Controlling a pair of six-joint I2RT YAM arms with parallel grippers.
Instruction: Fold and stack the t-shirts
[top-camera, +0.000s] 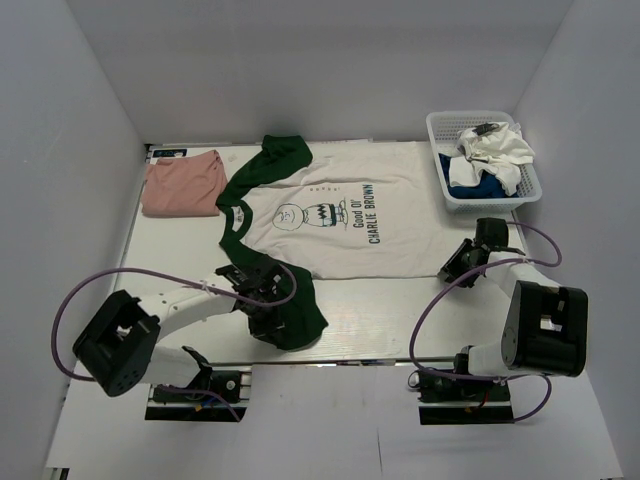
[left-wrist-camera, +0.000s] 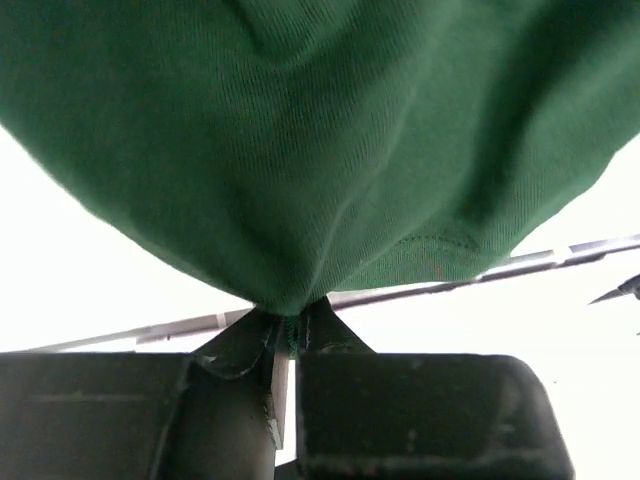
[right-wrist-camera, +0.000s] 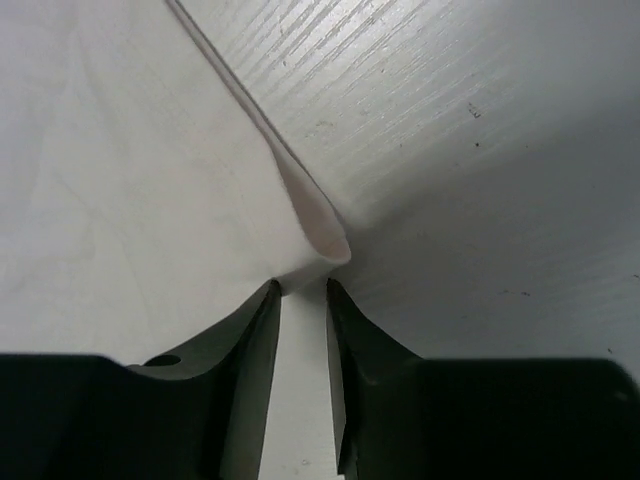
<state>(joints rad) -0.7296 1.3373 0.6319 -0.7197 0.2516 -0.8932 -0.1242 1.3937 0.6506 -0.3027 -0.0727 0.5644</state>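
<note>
The white t-shirt with dark green sleeves and the Charlie Brown print (top-camera: 335, 215) lies spread flat across the middle of the table. My left gripper (top-camera: 262, 305) is at its near green sleeve (top-camera: 295, 315) and is shut on a pinch of that green cloth (left-wrist-camera: 300, 180), which fills the left wrist view above the jaws (left-wrist-camera: 290, 325). My right gripper (top-camera: 452, 268) is at the shirt's near right hem corner. Its narrow jaws (right-wrist-camera: 303, 285) are closing on the white hem (right-wrist-camera: 320, 240), which puckers up into a small loop at the tips.
A folded salmon-pink t-shirt (top-camera: 182, 183) lies at the back left. The white lattice basket (top-camera: 432, 130) at the back right holds a blue t-shirt (top-camera: 468, 185) and a crumpled white one (top-camera: 495, 150). White walls enclose the table on three sides.
</note>
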